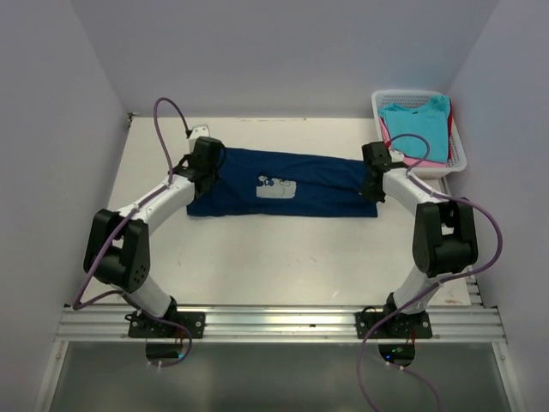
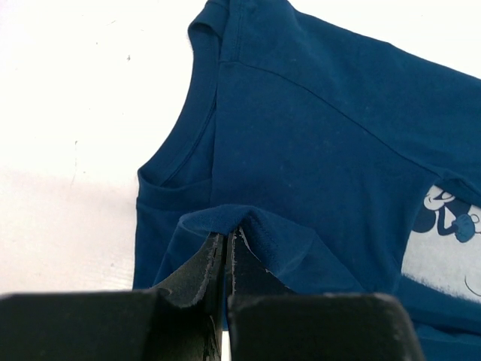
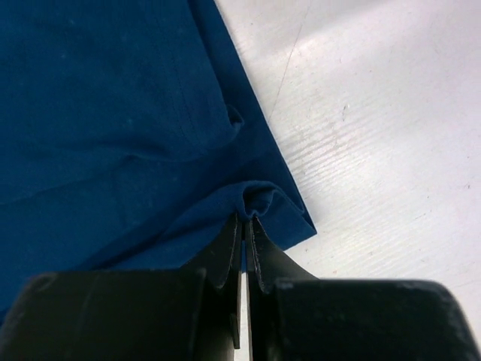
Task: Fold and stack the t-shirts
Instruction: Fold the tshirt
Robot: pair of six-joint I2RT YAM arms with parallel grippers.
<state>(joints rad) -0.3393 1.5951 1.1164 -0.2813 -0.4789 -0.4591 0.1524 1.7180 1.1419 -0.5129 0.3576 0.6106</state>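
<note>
A navy blue t-shirt (image 1: 283, 184) with a pale Mickey Mouse print (image 1: 276, 188) lies spread across the back half of the table, partly folded lengthwise. My left gripper (image 1: 206, 172) is shut on a pinched ridge of its cloth near the collar (image 2: 229, 226). My right gripper (image 1: 374, 182) is shut on a bunched fold near the hem corner (image 3: 246, 214). The navy fabric (image 2: 316, 143) fills most of the left wrist view, and the same fabric (image 3: 113, 113) covers the left half of the right wrist view. Light turquoise (image 1: 418, 127) and pink t-shirts (image 1: 386, 130) sit in the basket.
A white lattice basket (image 1: 459, 153) stands at the back right corner, close to my right arm. Side walls close in the table (image 1: 257, 257) on both sides. Purple cables loop off both arms.
</note>
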